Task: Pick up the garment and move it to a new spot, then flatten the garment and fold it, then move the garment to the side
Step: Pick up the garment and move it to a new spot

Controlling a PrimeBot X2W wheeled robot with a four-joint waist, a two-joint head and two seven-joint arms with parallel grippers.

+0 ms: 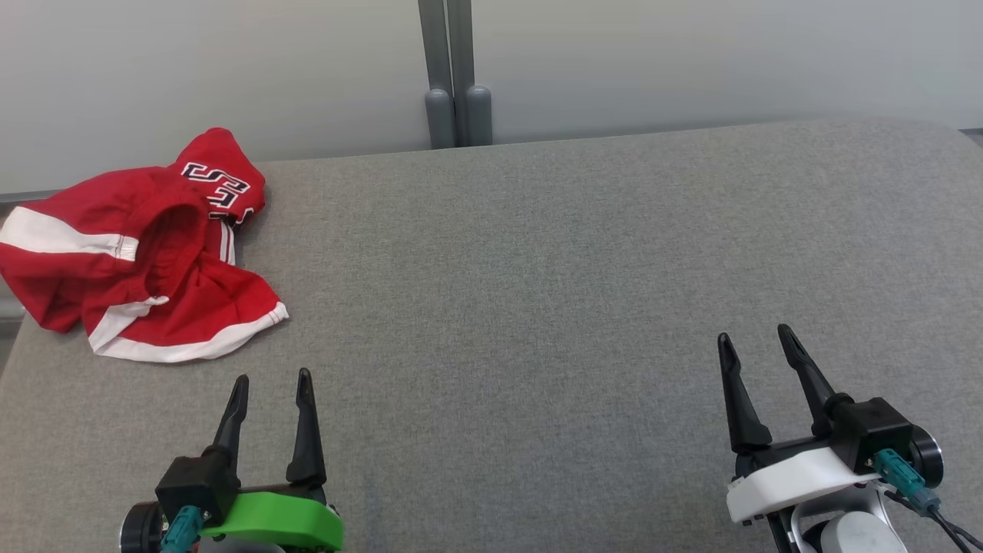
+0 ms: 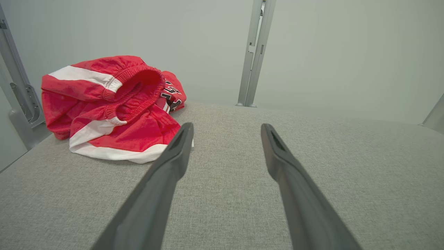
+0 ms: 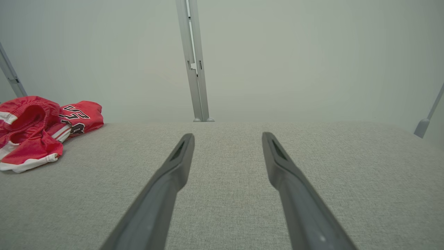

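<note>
Now, grey table [image 1: 584, 292] under both arms. Red garment [image 1: 146, 253] crumpled at its far left corner; likely light, soft, floppy, so pinch white hem [image 1: 192, 347]. Left gripper [image 1: 273, 378], right gripper [image 1: 756, 336]: fingers spread, holding nothing.

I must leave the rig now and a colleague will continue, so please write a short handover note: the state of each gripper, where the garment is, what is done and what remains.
Left gripper: open, empty, above the near left part of the table, just short of the red shorts.
Right gripper: open, empty, above the near right part of the table.
Shorts: a crumpled heap at the far left corner of the table, touched by neither gripper.
Done: nothing, as far as the pictures show.
Left: pick up the shorts and move them to a new spot, flatten, fold, then move them to the side.
</note>
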